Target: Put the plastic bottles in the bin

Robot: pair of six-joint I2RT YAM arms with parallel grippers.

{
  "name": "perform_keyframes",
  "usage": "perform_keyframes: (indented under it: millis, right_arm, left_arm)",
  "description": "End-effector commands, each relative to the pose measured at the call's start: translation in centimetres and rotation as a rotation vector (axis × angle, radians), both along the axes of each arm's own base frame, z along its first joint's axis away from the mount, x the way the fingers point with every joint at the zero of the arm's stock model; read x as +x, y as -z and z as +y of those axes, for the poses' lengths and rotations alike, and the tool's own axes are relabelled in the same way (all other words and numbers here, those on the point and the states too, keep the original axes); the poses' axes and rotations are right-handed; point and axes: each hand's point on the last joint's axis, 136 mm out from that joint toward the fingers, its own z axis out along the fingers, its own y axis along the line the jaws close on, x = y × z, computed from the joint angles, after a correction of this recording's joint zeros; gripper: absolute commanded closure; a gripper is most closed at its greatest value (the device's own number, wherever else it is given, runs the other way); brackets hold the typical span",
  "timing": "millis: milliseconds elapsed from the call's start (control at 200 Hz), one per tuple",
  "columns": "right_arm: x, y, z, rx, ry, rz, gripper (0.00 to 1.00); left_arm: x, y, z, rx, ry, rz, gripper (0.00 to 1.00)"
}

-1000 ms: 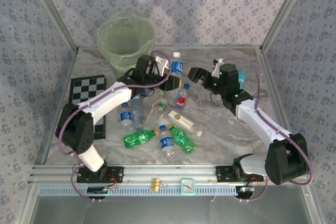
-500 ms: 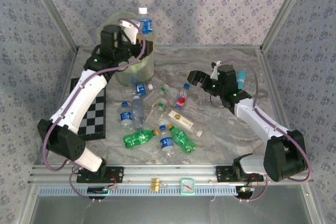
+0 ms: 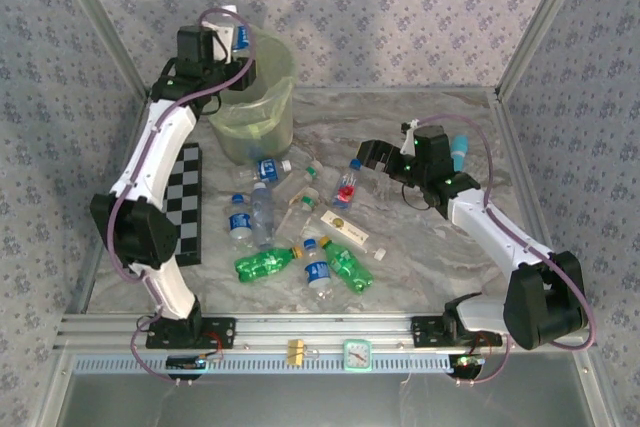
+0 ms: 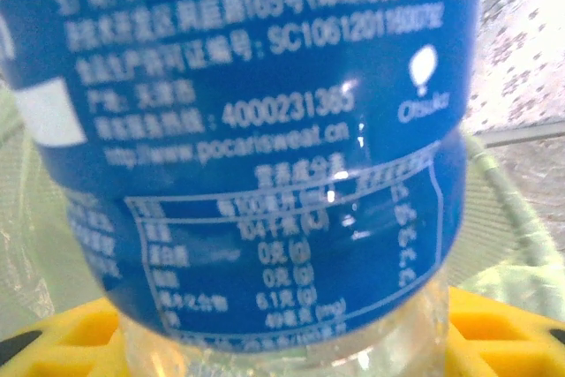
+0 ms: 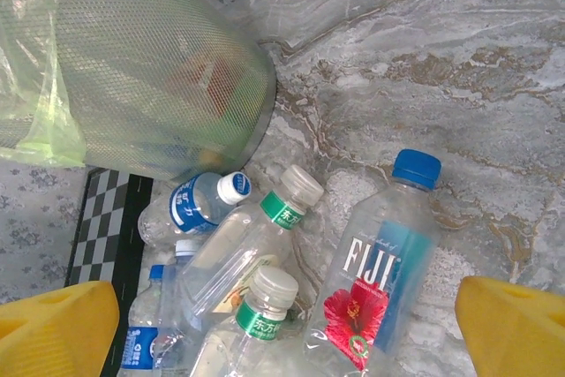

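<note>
Held bottle: a blue-labelled bottle (image 4: pixel 265 130) is gripped around its body by the left hand (image 3: pixel 226 43), whose jaws are closed partway on it. It hangs over the left side of the bin's mouth and is not yet let go.
Bin: the bin (image 3: pixel 262 107) stands at the far left of the worktop (image 3: pixel 440 247). Its contents are hard to make out.
Left to do: about ten loose bottles lie in front of the bin, including a Fiji bottle (image 5: pixel 380 262) and two green bottles (image 3: pixel 265 263).
Right hand: the right hand (image 3: pixel 374 155) is spread wide and empty, just above the Fiji bottle.
Progress: early, I judge.
</note>
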Motion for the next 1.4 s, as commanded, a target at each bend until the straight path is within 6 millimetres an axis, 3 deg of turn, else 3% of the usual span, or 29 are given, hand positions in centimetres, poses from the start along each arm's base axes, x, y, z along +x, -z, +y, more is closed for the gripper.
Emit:
perform_keyframes:
  millis: [0,155,315,505,665,810,835,1034,1194,1394]
  right_arm:
    - [-0.3,-1.0,0.1,-0.016,-0.012,-0.026,0.0]
    - [-0.5,-1.0,0.4,-0.015,-0.023,-0.023,0.0]
    - [-0.6,-0.7,0.5,-0.022,-0.023,-0.012,0.0]
    - [-0.5,-0.4,0.3,-0.033,-0.013,-0.006,0.0]
    - [-0.1,0.6,0.3,-0.05,-0.004,0.023,0.0]
    - [0.6,2.3,1.2,-0.035,-0.002,0.077,0.0]
    - [0.7,2.6,1.4,-0.031,-0.007,0.087,0.0]
    - [1.4,5.8,3.5,-0.033,-0.021,0.187,0.0]
    - [2.0,9.1,4.2,-0.059,0.006,0.288,0.0]
    - [2.7,11.7,4.3,-0.128,0.039,0.35,0.0]
  left_arm:
    - [0.3,0.6,0.6,0.046,-0.015,0.048,0.49]
    - [1.1,3.0,0.1,0.04,-0.007,0.117,0.48]
    - [1.6,3.9,-0.1,0.024,-0.013,0.137,0.44]
    - [1.4,3.0,0.1,0.011,-0.026,0.122,0.23]
    - [0.3,0.9,-0.4,0.001,-0.012,0.08,0.11]
    - [-1.5,-2.2,-1.7,-0.005,0.019,-0.022,0.07]
    - [-1.9,-1.9,-1.9,-0.002,0.024,-0.023,0.06]
    - [-5.7,-5.4,-4.0,-0.088,0.078,-0.168,0.04]
    - [-9.1,-5.7,-5.8,-0.207,0.143,-0.241,0.02]
    - [-12.8,-3.5,-7.0,-0.288,0.178,-0.248,0.0]
